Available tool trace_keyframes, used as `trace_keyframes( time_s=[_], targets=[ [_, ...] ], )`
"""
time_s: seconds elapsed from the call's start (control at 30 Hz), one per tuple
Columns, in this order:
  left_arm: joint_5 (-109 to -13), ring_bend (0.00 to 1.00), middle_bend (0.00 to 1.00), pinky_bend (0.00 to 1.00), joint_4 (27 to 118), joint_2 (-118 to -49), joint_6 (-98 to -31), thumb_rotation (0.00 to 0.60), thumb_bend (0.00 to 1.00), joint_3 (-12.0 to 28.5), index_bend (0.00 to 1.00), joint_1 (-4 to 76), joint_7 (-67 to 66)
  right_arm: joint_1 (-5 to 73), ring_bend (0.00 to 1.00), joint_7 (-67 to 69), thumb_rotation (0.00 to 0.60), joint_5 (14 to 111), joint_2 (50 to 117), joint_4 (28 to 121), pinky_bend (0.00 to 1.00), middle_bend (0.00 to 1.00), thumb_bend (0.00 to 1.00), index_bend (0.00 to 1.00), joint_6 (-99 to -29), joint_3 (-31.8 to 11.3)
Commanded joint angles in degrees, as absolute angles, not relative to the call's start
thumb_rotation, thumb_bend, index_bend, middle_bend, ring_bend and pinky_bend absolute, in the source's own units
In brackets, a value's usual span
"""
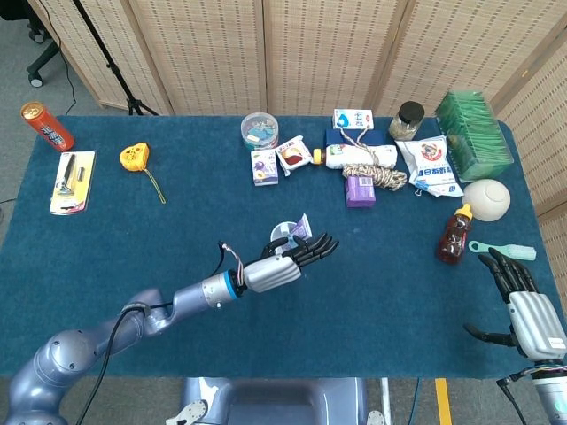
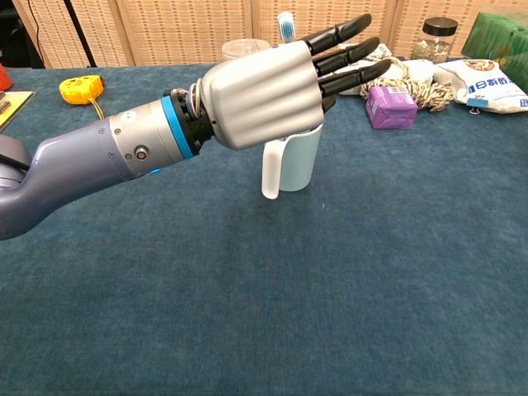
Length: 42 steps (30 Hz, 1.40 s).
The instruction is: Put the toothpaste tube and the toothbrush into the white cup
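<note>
A: We see a dark blue, felt-like cloth table (image 1: 106, 257) filling most of both views. At the centre of the frame stands the smooth white plastic cup with a flat handle (image 2: 289, 165), upright on the cloth.

B: And the task's things?

A: The purple toothpaste tube (image 1: 302, 227) sits in the cup; in the head view its flat end pokes above the rim. The pale blue toothbrush with white bristles (image 2: 285, 25) also stands in it; in the chest view its head rises above the hand, at upper centre of the frame.

B: Where is the left hand?

A: We see the silver-backed left hand with black fingers (image 2: 272, 91) level over the cup's mouth, palm down, fingers (image 2: 351, 56) stretched straight and slightly spread toward the right of the frame. It holds the toothbrush. In the chest view it hides the cup's rim.

B: The right hand?

A: The right hand (image 1: 523, 301) rests at the lower right corner of the head view, fingers extended, empty, well apart from the cup. Just above it lies a mint-green plastic brush (image 1: 503, 251), beside a brown squeeze bottle with a yellow cap (image 1: 454, 235).
</note>
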<state>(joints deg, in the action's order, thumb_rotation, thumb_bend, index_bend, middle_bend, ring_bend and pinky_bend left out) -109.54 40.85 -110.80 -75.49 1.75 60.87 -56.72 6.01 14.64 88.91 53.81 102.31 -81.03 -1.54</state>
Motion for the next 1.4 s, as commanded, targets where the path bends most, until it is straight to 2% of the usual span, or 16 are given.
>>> trace_keyframes(
  time_s=[0.03,0.23,0.4,0.53,0.73,1.0,1.2,1.4],
  targets=[
    [-109.65,0.00,0.00,0.00,40.41,-111.24,-75.49,0.600,0.44,1.48,0.43,60.96,-56.34,6.02,0.00,14.63,0.600,88.85,53.82,102.27,0.00,0.00,0.00,0.00,-81.01,-1.55],
    [-109.10,0.00,0.00,0.00,40.66,-111.27,-75.33,0.600,0.43,1.74,0.21,61.02,-56.22,6.04,0.00,14.96,0.600,88.74,53.76,102.16,0.00,0.00,0.00,0.00,-81.02,-1.61],
    [-108.81,0.00,0.00,0.00,41.44,-110.75,-76.31,0.600,0.43,2.08,0.13,60.78,-56.02,6.01,0.00,15.03,0.600,88.89,53.73,102.16,0.00,0.00,0.00,0.00,-81.11,-1.56],
    [-108.06,0.00,0.00,0.00,43.69,-109.47,-77.62,0.600,0.43,2.68,0.01,60.08,-54.71,6.04,0.00,14.93,0.600,88.75,53.74,102.17,0.00,0.00,0.00,0.00,-81.00,-1.57],
    [-106.66,0.00,0.00,0.00,51.22,-104.63,-80.73,0.600,0.43,3.50,0.00,57.60,-51.71,6.10,0.00,14.44,0.600,88.83,53.83,102.31,0.00,0.00,0.00,0.00,-80.85,-1.49],
    [-102.36,0.00,0.00,0.00,65.32,-92.87,-80.73,0.600,0.42,5.04,0.00,53.20,-48.71,6.24,0.00,12.93,0.600,88.96,54.19,102.80,0.00,0.00,0.00,0.00,-80.43,-1.24],
    [-96.47,0.00,0.00,0.00,72.65,-87.52,-80.94,0.600,0.32,6.17,0.00,48.35,-43.48,6.14,0.00,12.04,0.600,89.13,54.37,103.13,0.00,0.00,0.00,0.00,-80.65,-1.15],
    [-83.29,0.00,0.00,0.00,88.18,-79.54,-81.31,0.574,0.24,5.73,0.00,37.92,-32.26,6.25,0.00,11.56,0.600,87.89,54.60,102.89,0.00,0.00,0.00,0.00,-80.37,-1.59]
  ],
)
